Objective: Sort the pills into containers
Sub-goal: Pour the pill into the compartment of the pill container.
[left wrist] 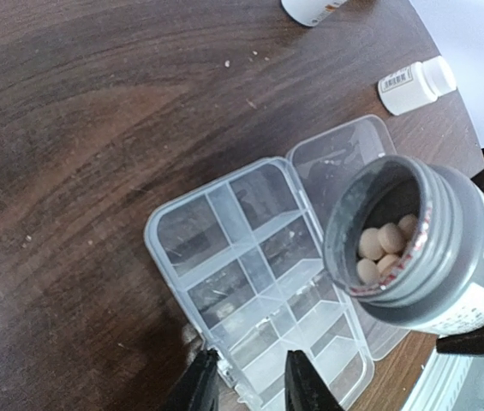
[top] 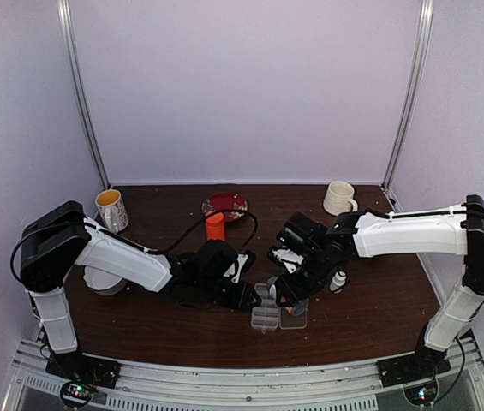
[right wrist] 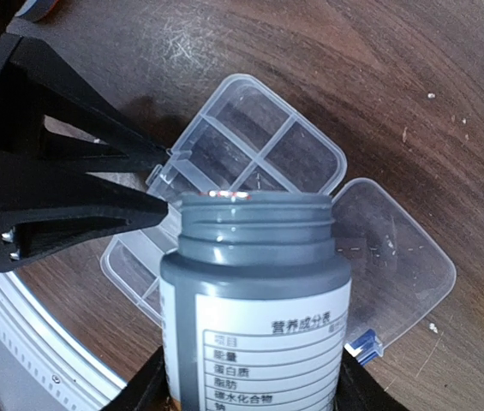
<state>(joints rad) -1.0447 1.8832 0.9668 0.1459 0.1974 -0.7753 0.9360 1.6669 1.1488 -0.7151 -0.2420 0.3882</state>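
Round cream pills [left wrist: 381, 248] lie in the tilted grey bottle [left wrist: 447, 257] the right hand [right wrist: 254, 392] holds above the clear box [left wrist: 160, 235] of compartments [left wrist: 194, 240] on the desk [left wrist: 96, 128]; left hand [left wrist: 252, 385] narrow at its edge, grip unclear.

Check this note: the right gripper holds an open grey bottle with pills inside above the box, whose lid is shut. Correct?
No. The left wrist view shows the lid open, lying flat beside the compartments. The rest stands: the right gripper holds the open bottle, pills inside, above the box.

table [left wrist: 96, 128]: dark grained wood | containers [left wrist: 250, 257]: clear glossy plastic | bottle [right wrist: 254, 235]: grey matt plastic, paper label
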